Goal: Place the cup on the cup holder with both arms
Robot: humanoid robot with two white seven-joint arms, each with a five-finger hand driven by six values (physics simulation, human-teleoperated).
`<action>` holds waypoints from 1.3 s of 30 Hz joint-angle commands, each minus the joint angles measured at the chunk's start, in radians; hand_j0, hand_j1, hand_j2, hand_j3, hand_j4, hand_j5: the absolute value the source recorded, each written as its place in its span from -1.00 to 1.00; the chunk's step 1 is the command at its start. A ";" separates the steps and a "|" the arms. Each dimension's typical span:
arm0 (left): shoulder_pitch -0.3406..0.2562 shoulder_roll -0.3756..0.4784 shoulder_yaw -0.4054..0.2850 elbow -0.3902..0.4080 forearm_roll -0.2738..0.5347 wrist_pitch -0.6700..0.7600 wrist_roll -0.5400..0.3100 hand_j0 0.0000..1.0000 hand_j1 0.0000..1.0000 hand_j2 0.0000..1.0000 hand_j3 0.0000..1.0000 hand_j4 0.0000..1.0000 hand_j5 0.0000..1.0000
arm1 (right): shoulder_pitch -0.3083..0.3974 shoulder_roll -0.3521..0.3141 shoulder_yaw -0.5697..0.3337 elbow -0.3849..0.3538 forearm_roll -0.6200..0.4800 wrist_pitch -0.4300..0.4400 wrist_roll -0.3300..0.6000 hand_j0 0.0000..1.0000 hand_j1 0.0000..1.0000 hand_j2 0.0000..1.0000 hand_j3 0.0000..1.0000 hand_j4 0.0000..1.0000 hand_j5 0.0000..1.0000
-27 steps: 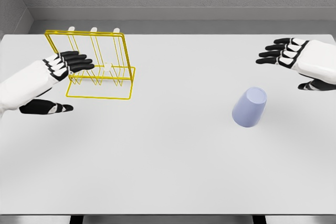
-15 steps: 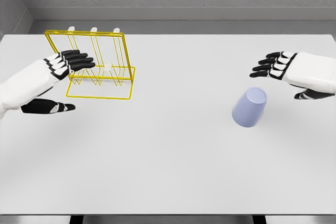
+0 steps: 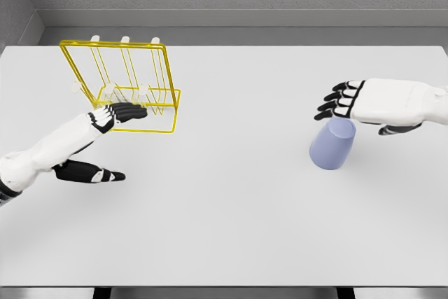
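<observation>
Left hand (image 3: 105, 118) sits at middle left of the frame, fingers stretched out flat and held together, thumb (image 3: 91, 172) hanging apart below; it grips nothing, fingertips lying over the front base wire of the yellow wire cup holder (image 3: 133, 89) in the upper left. Holder stands on the white table (image 3: 224, 229), pegs upright along its back. Cup (image 3: 333, 143), pale lilac, is right of centre, standing mouth-down and well apart from the holder. Right hand (image 3: 371, 103) is just above and behind the cup at the right of the frame, fingers extended and slightly fanned, palm down, nothing grasped; contact with the cup cannot be told. Judgement: step in hand is the right-hand grasp. Do it well by lowering the palm alongside the cup wall, wrapping fingers and thumb on opposite sides, closing gently so it does not tip. Left hand would best move to the middle, open, to take the cup from the right hand and place it on the holder
</observation>
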 commanded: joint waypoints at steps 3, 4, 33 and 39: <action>-0.046 -0.024 -0.115 0.000 0.104 0.000 -0.006 1.00 1.00 1.00 1.00 1.00 1.00 | -0.003 0.032 0.023 -0.001 0.011 0.002 0.005 0.96 0.96 0.96 0.96 0.96 0.96; -0.057 -0.026 -0.134 0.000 0.108 0.000 -0.006 1.00 1.00 1.00 1.00 1.00 1.00 | -0.003 0.037 0.025 0.002 0.025 0.002 0.005 0.96 0.96 0.96 0.96 0.96 0.96; -0.218 -0.123 -0.336 0.001 0.834 0.332 -0.270 1.00 1.00 1.00 1.00 1.00 1.00 | -0.028 0.104 0.124 0.062 0.137 0.002 0.005 0.66 0.66 0.66 0.66 0.66 0.66; -0.219 -0.129 -0.351 0.014 0.831 0.332 -0.272 1.00 1.00 1.00 1.00 1.00 1.00 | -0.028 0.104 0.126 0.062 0.139 0.002 0.005 0.58 0.58 0.58 0.58 0.58 0.58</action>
